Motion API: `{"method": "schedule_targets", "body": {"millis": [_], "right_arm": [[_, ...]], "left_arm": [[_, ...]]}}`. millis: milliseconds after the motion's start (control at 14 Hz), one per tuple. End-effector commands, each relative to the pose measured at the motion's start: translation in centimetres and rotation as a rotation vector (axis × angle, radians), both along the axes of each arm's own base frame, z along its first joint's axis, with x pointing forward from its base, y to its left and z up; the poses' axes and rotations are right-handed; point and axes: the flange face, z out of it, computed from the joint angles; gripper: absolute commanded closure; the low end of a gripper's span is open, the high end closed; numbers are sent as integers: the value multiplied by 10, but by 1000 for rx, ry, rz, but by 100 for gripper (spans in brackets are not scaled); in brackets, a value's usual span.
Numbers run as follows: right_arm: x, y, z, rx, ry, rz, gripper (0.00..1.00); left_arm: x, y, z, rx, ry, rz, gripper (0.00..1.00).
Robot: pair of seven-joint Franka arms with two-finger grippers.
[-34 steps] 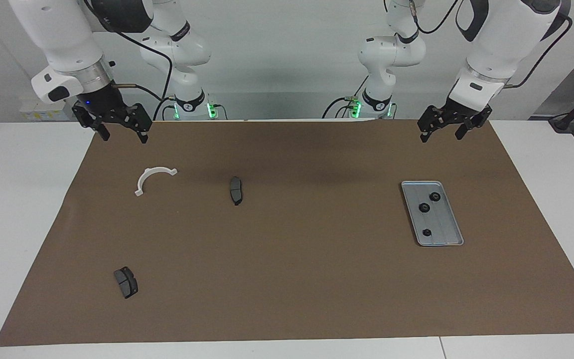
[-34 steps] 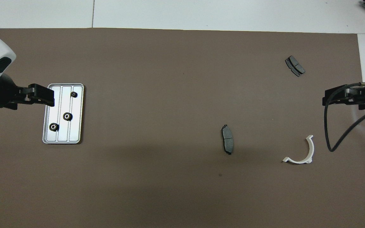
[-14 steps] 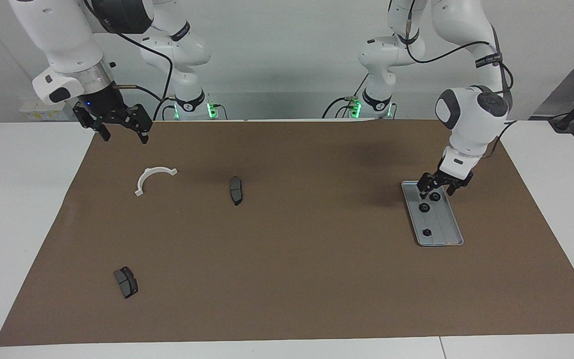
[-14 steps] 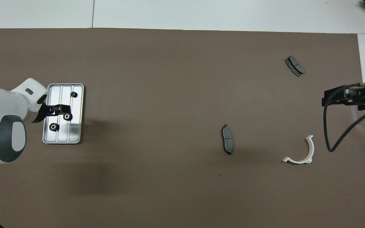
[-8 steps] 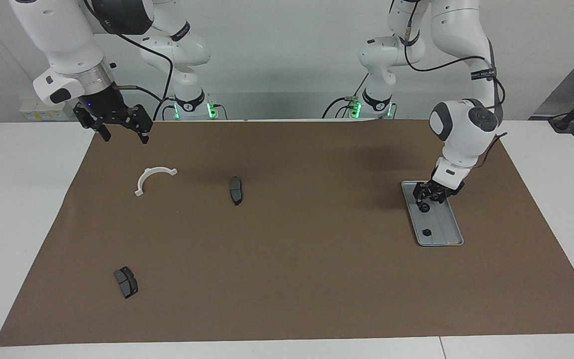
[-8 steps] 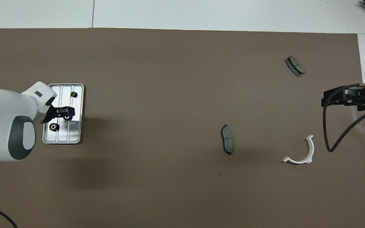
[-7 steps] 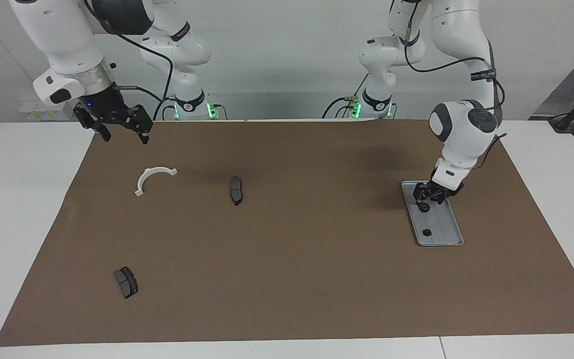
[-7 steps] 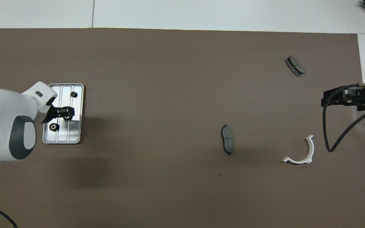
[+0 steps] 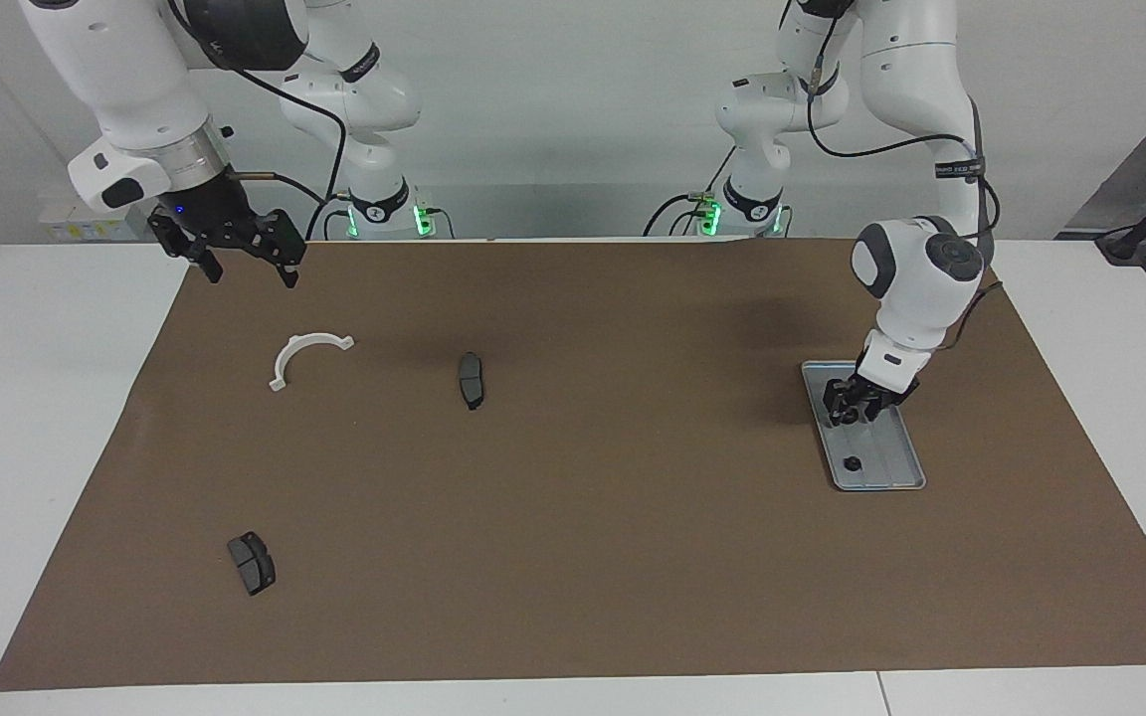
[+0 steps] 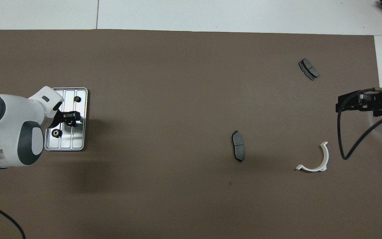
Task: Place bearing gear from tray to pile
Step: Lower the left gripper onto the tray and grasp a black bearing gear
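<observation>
Two gears lie free in the tray; left pincer closing on a third.

Even, bright overhead lighting, both views sharp. Soft diffuse shadows fall on the brown mat beneath the arms. Faint specular sheen on the tray. No noticeable blur or edge distortion

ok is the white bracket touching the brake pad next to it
Apart. The overhead view shows bare brown mat between the white bracket and the brake pad.
</observation>
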Motion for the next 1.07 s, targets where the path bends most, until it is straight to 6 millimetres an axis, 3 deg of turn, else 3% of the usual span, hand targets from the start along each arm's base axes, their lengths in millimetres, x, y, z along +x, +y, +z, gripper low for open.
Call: {"method": "schedule_targets", "body": {"millis": [0,717,1003], "right_arm": [[-5,0,-1,4,8,23,0],[-6,-4,-1,12,14,16,0],[-5,-4,0,13,8,16,0]], "left_arm": [[-5,2,-6,-1,-4,1,40],[-2,2,-1,-2,2,4,85],[31,-13,46,-12,22,42,90]]}}
